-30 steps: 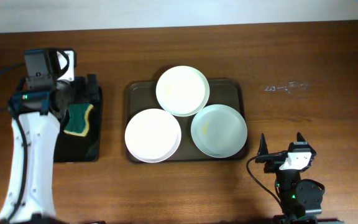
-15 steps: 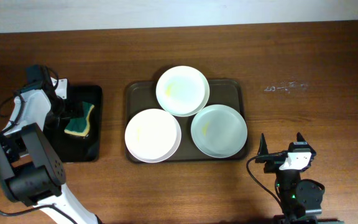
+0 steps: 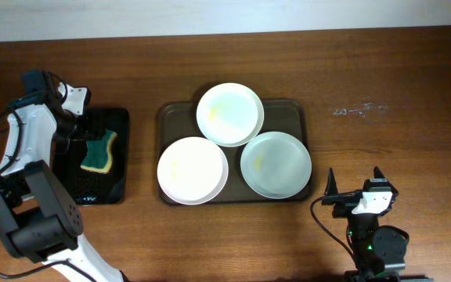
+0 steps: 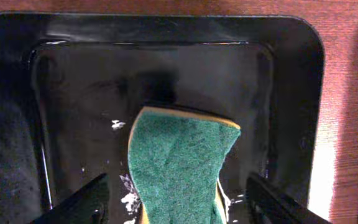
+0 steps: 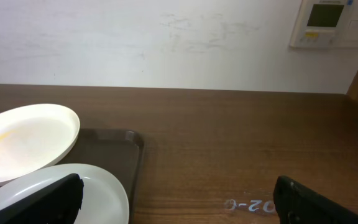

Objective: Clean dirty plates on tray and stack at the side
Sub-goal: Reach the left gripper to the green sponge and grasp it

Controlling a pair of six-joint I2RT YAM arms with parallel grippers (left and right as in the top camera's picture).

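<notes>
The left pincer (image 4: 178, 202) is partly open and holds nothing. One finger sits on each side of the green sponge (image 4: 178, 162). The sponge looks soft, so pinch it across the middle. It lies in the black tray (image 4: 291, 74). The three dirty plates (image 3: 193, 170) sit on the brown tray (image 3: 292, 110), mid frame. They look hard and slippery, so grab a rim. The right pincer (image 5: 179, 205), low right, is spread wide.
</notes>
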